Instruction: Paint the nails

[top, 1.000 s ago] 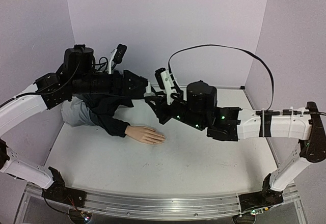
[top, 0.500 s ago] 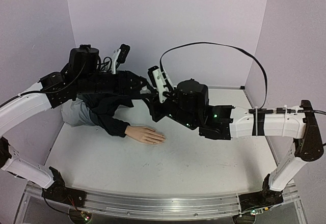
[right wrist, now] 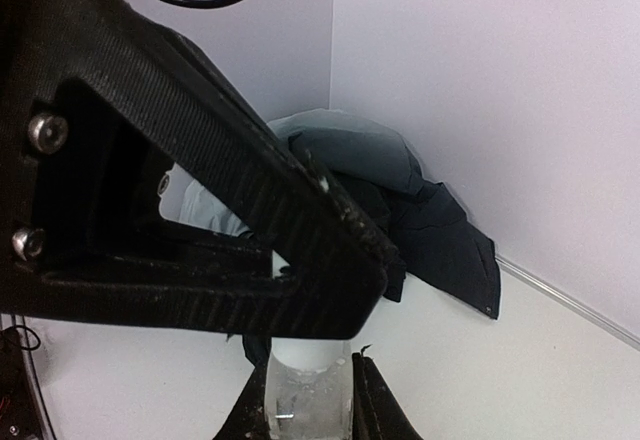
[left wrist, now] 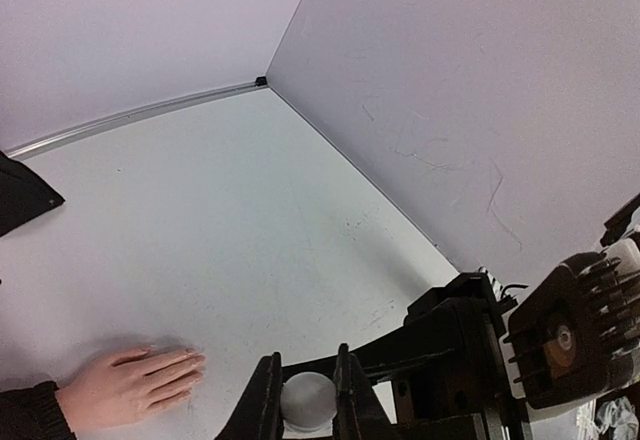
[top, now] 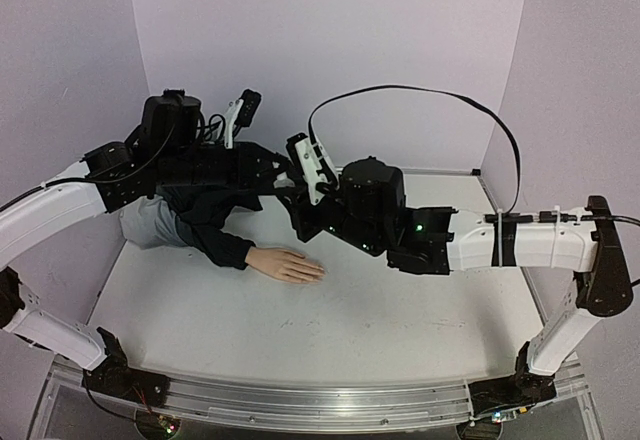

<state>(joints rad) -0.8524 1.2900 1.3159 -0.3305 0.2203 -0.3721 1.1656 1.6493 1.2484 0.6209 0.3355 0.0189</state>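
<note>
Pinching a round white cap with the left gripper, drawn in tight against its sides. Clamping the clear bottle under that cap in the right gripper, likewise closed, with nothing else in either grasp. Meeting nose to nose in mid-air over the rear of the table, above and behind the hand. Looks like the uncapping step, with no brush in sight yet and no paint visible anywhere.

Lying palm down on the table, well apart from both tools: that pale mannequin hand, fingers stretched out toward the right arm's side, wrist in a dark sleeve beside a grey heap of cloth. At the fingertips, the nails, too small to tell apart from above.

Probably rigid and light as a whole, so liable to slide or turn under a sideways push. No call to grasp it, only to touch down softly from above. Small, smooth targets, likely slick under wet polish.

As for the bottle, probably glass, hence breakable and slippery. Grip low on the body, as now, and take the cap by its sides. Keep upright once open, for fear of a spill
</note>
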